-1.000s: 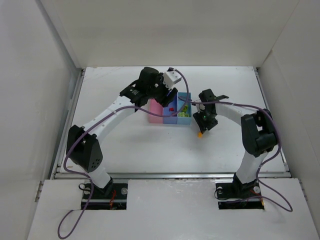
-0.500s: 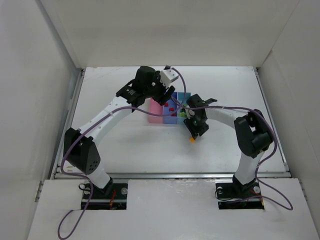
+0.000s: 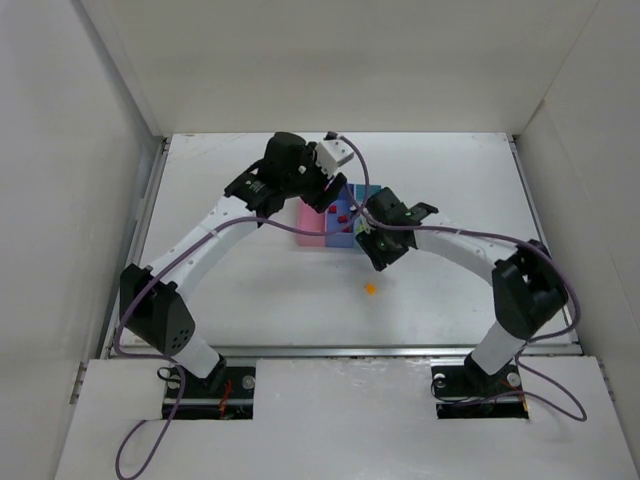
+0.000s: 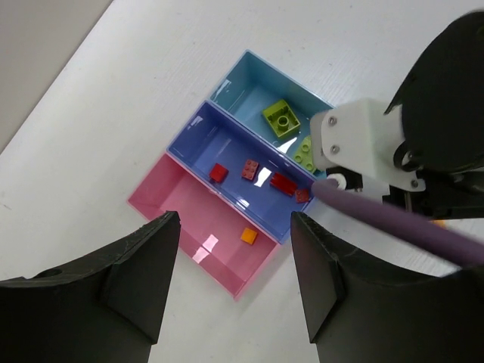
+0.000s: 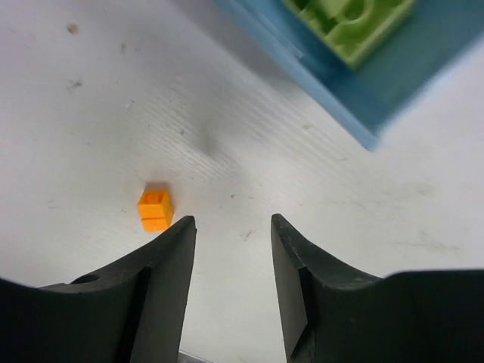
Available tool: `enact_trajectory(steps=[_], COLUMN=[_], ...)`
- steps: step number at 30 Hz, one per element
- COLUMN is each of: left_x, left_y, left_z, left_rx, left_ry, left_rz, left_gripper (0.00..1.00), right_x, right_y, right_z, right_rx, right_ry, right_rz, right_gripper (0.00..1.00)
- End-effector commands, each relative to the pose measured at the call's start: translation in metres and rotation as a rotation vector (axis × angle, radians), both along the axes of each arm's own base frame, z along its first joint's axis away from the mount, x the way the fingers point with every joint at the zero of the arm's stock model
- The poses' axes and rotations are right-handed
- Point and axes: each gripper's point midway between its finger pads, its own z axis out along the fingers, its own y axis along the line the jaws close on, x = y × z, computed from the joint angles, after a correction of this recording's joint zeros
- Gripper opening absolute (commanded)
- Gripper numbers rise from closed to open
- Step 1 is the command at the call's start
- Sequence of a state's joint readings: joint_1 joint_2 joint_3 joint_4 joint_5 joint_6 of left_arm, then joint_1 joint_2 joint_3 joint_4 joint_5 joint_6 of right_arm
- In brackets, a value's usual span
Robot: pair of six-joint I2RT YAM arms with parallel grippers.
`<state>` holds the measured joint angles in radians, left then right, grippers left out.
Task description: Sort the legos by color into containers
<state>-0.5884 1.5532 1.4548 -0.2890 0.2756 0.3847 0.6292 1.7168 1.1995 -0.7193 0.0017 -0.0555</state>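
Note:
The three joined bins show in the left wrist view: pink (image 4: 189,219), medium blue (image 4: 227,147), light blue (image 4: 246,83). The pink bin holds one orange brick (image 4: 248,236). The medium blue bin holds several red bricks (image 4: 283,184). The light blue bin holds yellow-green bricks (image 4: 280,119). Another orange brick (image 3: 370,289) lies loose on the table in front of the bins, and it also shows in the right wrist view (image 5: 155,209). My right gripper (image 5: 233,249) is open and empty, just right of that brick. My left gripper (image 4: 234,302) is open and empty above the pink bin.
In the top view the bins (image 3: 315,225) sit mid-table, partly covered by both grippers. The right arm's wrist (image 4: 370,147) and purple cable (image 4: 393,223) hang over the bins' right end. White walls enclose the table (image 3: 250,290).
The right gripper moved leftward toward the bins, staying open; the orange brick lies on the table. The left arm drew slightly left.

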Motion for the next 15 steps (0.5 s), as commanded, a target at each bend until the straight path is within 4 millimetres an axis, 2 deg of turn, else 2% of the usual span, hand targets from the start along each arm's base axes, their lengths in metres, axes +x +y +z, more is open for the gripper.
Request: enact_trajectory(steps=[1, 4, 7, 8, 13, 14, 15], left_x=[-0.016, -0.018, -0.021, -0.021, -0.027, -0.029, -0.032], left_y=[-0.006, -0.006, -0.007, -0.006, -0.001, 0.001, 0.003], left_z=[0.026, 0.024, 0.028, 0.030, 0.045, 0.056, 0.055], left_rx=[-0.039, -0.037, -0.051, -0.051, -0.034, -0.042, -0.027], left_ry=[-0.032, -0.021, -0.020, -0.020, -0.032, -0.045, -0.039], left_rz=[-0.058, -0.066, -0.070, -0.070, -0.081, -0.081, -0.087], left_gripper=[0.58, 0.58, 0.58, 0.58, 0.57, 0.57, 0.57], right_x=[0.025, 0.016, 0.001, -0.007, -0.025, -0.028, -0.032], right_y=[0.012, 0.013, 0.029, 0.030, 0.043, 0.042, 0.040], right_z=[0.048, 0.050, 0.050, 0.041, 0.035, 0.032, 0.023], right_rx=[0.099, 0.140, 0.173, 0.146, 0.189, 0.189, 0.182], right_ry=[-0.210, -0.210, -0.192, -0.160, -0.056, -0.042, -0.013], right_rz=[-0.027, -0.011, 0.049, 0.072, 0.102, 0.083, 0.052], right_gripper=[0.50, 0.50, 0.50, 0.50, 0.50, 0.50, 0.50])
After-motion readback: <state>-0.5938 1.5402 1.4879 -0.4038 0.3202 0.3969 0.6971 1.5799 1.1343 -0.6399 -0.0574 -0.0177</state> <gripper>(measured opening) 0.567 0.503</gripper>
